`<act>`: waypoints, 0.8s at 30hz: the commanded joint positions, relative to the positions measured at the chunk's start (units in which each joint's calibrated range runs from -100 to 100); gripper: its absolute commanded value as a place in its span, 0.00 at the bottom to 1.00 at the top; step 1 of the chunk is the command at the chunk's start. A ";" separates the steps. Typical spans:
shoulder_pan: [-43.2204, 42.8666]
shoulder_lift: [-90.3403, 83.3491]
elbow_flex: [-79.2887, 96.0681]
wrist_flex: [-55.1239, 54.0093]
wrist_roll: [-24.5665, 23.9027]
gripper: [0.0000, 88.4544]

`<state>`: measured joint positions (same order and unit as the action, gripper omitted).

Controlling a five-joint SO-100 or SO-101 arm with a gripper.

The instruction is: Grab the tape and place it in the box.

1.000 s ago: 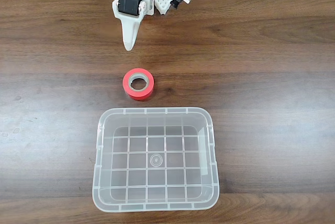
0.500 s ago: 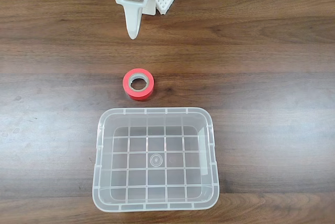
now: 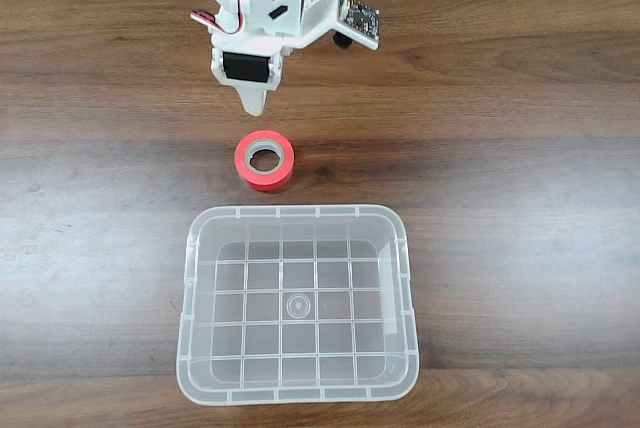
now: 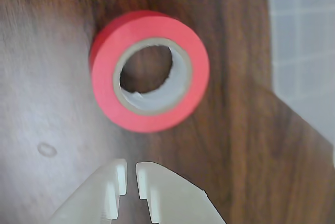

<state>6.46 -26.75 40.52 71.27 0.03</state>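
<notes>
The step in hand is the approach: the white plastic two-finger claw (image 3: 253,103) hangs above the dark wood-grain table (image 3: 520,148), and nothing has been grasped. In the wrist view the claw (image 4: 131,174) has its two tips almost together, with only a narrow slit between them, and it holds nothing.

The small roll of red-orange tape with a grey-beige inner core ring (image 3: 265,160) lies flat on the table just ahead of the claw tips, apart from them. In the wrist view the roll of tape (image 4: 151,70) sits straight beyond the tips, its hole facing up.

The clear, translucent plastic rectangular box with rounded corners and a grid-ribbed bottom (image 3: 190,278) lies farther ahead of the claw, past the tape, and is empty. Its near rim is close to the roll but does not touch it. In the wrist view a pale corner of the box (image 4: 303,41) shows ahead and to the right of the claw.

As I judge it, the next move calls for the claw to spread wide enough to take the roll, either across its outer wall or with one finger down the core, then to come forward and down.

Room is good. Bare table lies on both sides of the tape, so the fingers can straddle it freely. The one edge to mind is the box rim beyond the roll: a forward push could slide the tape against it. The carry afterwards needs lift enough to clear that rim.
</notes>
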 commanded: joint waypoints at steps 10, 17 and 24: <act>0.49 10.82 -0.88 -6.63 -0.45 0.11; 0.56 12.35 2.36 -8.17 -0.29 0.11; 0.56 12.51 5.86 -10.83 0.03 0.19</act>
<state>6.39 -13.94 46.03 62.63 -0.03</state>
